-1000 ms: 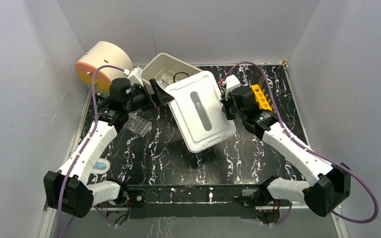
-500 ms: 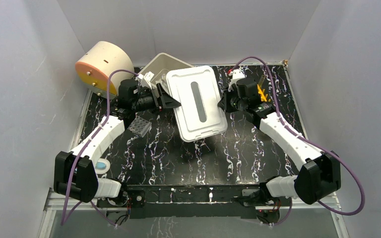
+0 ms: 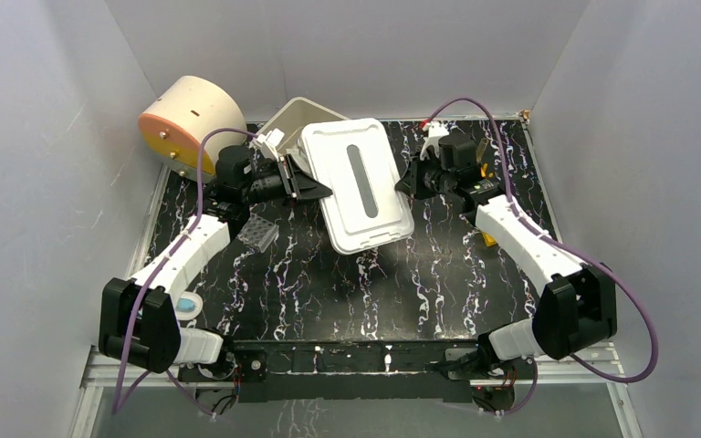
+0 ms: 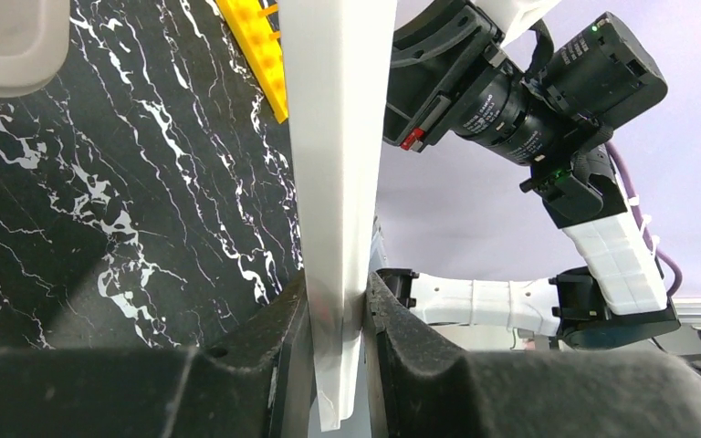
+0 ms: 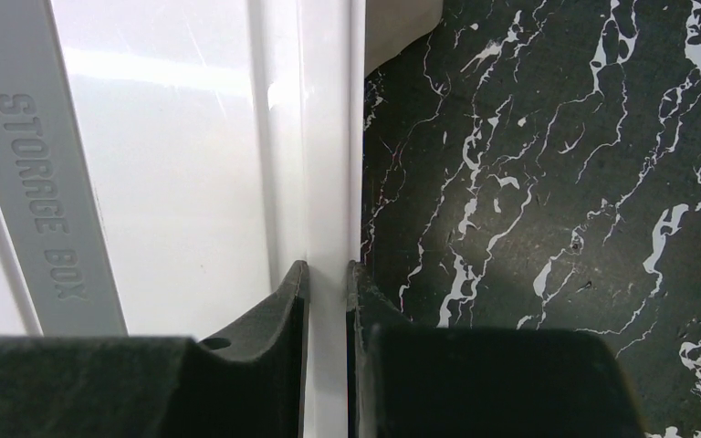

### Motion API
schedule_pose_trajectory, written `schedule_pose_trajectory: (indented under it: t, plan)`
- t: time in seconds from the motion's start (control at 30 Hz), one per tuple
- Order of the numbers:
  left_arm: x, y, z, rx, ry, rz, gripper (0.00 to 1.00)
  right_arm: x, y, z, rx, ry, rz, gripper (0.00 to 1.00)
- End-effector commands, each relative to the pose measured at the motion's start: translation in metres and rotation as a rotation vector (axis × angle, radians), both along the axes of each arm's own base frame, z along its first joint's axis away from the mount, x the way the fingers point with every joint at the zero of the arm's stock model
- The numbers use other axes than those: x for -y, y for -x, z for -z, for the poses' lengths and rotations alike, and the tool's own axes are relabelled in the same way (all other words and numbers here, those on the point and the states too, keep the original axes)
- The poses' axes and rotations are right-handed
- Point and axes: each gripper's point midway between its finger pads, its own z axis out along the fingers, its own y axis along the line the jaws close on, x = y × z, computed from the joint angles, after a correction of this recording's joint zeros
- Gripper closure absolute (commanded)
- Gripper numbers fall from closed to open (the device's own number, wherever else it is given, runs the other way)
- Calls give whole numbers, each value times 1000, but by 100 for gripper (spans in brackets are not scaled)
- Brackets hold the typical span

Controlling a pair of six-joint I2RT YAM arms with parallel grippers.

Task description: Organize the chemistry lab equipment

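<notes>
Now, white lid (image 3: 358,185) pinched by left tool (image 4: 338,297), right tool (image 5: 327,278)

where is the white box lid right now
In the top view the lid is at rear centre, its edges pinched by the left fingers and right fingers, partly over the open white box.

we show the lid (image 5: 173,137) as smooth, glossy white plastic with raised moulded lettering; the left gripper's fingers (image 4: 246,356) as matt black plastic, faintly grained; the tabletop (image 3: 402,283) as a black marble-patterned surface with white veins and a low sheen; the rack (image 4: 256,46) as yellow plastic.
</notes>
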Motion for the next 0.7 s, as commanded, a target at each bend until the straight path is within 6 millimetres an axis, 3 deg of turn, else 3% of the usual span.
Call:
schedule_pose_trajectory:
  t: [0.0,0.1,0.23,0.47,0.67]
  plan:
    - [0,-1,-17,11,26,4,100,-12,-19,-53,114,-97,3,80]
    - [-1,-10,-26,29,20,-40,100,-8,-25,-62,109,-111,54,56]
    - [-8,-32,-43,60,17,-139,100,-2,-31,-86,133,-162,121,39]
    - [-20,-80,-87,100,130,-324,100,4,-36,-117,50,-362,261,34]
    - [-42,-124,-90,65,124,-546,100,-4,-30,-132,-28,-582,314,29]
